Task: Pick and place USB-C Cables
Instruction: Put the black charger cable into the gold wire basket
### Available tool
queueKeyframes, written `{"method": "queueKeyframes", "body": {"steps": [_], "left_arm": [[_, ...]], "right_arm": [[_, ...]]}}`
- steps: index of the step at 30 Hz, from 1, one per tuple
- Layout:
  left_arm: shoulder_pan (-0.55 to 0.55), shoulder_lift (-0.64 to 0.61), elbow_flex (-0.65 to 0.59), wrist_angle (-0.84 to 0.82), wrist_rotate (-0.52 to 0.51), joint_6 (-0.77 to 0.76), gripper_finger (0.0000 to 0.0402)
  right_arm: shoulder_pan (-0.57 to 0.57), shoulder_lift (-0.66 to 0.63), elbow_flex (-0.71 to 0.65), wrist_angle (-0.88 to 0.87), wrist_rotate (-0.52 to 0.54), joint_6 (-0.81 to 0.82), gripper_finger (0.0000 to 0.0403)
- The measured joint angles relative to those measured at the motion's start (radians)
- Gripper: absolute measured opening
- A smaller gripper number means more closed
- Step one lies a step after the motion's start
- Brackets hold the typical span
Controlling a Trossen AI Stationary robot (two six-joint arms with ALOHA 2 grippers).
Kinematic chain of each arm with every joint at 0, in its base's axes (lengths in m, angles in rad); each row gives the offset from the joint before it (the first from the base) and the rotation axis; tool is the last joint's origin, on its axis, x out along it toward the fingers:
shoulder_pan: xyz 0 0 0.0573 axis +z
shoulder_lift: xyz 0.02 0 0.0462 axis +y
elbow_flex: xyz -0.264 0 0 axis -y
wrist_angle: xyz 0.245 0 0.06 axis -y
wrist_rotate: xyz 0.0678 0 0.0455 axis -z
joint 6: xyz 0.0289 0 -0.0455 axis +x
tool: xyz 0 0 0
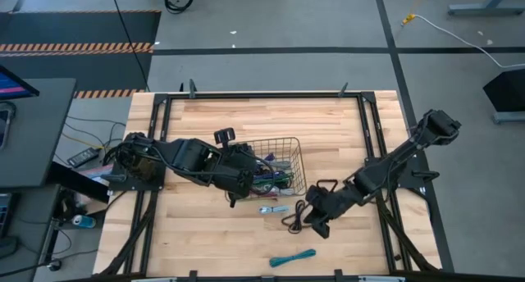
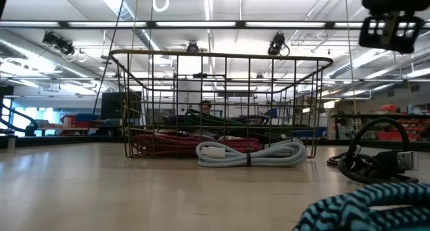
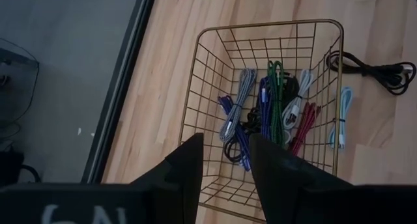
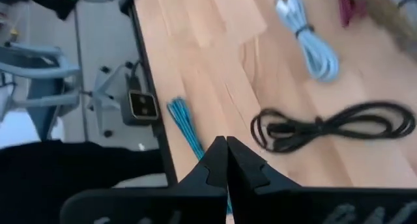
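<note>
A wire basket (image 1: pixel 283 163) is sitting mid-table (image 1: pixel 246 241) with several coloured cables (image 1: pixel 275 180) lying inside. The left pincer (image 1: pixel 242 190) is hanging at its near-left corner. A pale blue cable (image 1: pixel 273 209) and a black cable (image 1: pixel 297 216) are lying just outside, beside the right pincer (image 1: pixel 320 226). A teal cable (image 1: pixel 293 258) is lying nearer the table's front edge.

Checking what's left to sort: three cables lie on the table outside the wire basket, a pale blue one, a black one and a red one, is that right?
Not quite. The third loose cable is teal, not red, as the high view shows. The pale blue cable and black cable do lie outside the wire basket.
</note>
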Motion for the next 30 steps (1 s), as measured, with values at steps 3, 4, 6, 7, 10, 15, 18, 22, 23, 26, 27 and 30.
{"method": "queueKeyframes", "body": {"steps": [3, 4, 6, 7, 10, 15, 18, 22, 23, 26, 27, 30], "left_arm": [[0.000, 0.000, 0.000, 0.000, 0.000, 0.003, 0.0130], [0.000, 0.000, 0.000, 0.000, 0.000, 0.005, 0.0130], [0.000, 0.000, 0.000, 0.000, 0.000, 0.006, 0.0130], [0.000, 0.000, 0.000, 0.000, 0.000, 0.006, 0.0130], [0.000, 0.000, 0.000, 0.000, 0.000, 0.006, 0.0130], [0.000, 0.000, 0.000, 0.000, 0.000, 0.005, 0.0130], [0.000, 0.000, 0.000, 0.000, 0.000, 0.005, 0.0130], [0.000, 0.000, 0.000, 0.000, 0.000, -0.005, 0.0130], [0.000, 0.000, 0.000, 0.000, 0.000, -0.006, 0.0130], [0.000, 0.000, 0.000, 0.000, 0.000, -0.006, 0.0130], [0.000, 0.000, 0.000, 0.000, 0.000, -0.006, 0.0130], [0.000, 0.000, 0.000, 0.000, -0.001, -0.006, 0.0130]], "right_arm": [[0.022, 0.042, 0.007, 0.003, -0.024, 0.024, 0.0010], [0.026, 0.058, 0.007, -0.001, -0.034, 0.046, 0.0017], [0.030, 0.095, 0.007, -0.003, -0.062, 0.071, 0.0034], [0.030, 0.111, 0.006, -0.005, -0.071, 0.077, 0.0044], [0.026, 0.164, 0.006, 0.000, -0.085, 0.086, 0.0075], [0.003, 0.240, 0.006, 0.008, -0.092, 0.058, 0.0122], [-0.007, 0.278, 0.006, 0.044, -0.118, 0.020, 0.0141], [-0.014, 0.317, 0.006, 0.106, -0.125, -0.041, 0.0152], [-0.017, 0.321, 0.006, 0.121, -0.131, -0.051, 0.0152], [-0.027, 0.331, 0.006, 0.143, -0.138, -0.082, 0.0153], [-0.030, 0.332, 0.006, 0.143, -0.138, -0.097, 0.0152], [-0.042, 0.333, 0.006, 0.138, -0.138, -0.140, 0.0152]]}}
